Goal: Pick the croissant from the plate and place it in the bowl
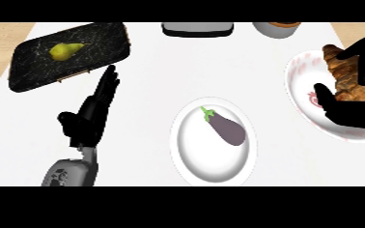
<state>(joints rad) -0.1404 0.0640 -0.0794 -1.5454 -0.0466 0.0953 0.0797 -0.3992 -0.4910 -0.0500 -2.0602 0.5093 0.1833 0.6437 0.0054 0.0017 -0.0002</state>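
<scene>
- At your far left, a black marbled tray sits tilted on the white counter, with a yellow-green pear lying near its middle.
- Just below the tray's lower right corner you have the left hand. It is flat and spread wide, fingers straight and pointing up toward the tray, thumb out to the left, and it holds nothing. The fingertips come close to the tray's edge, though you cannot tell whether they touch it.
- In the middle, a plain white plate carries a purple eggplant, its green stem aimed up and to the left.
- Along the top edge, above that plate, a grey box with a dark rim is cut off by the view.
- Right of it, a round pale container is also cut off, with a brown band at its top.
- At your far right, a white plate with pink markings runs out of view.
- The croissant lies over that plate's right part (only partly visible).
- The right hand is closed round the croissant, thumb on its lower left and a finger across its top. You cannot tell whether it has left the plate.
</scene>
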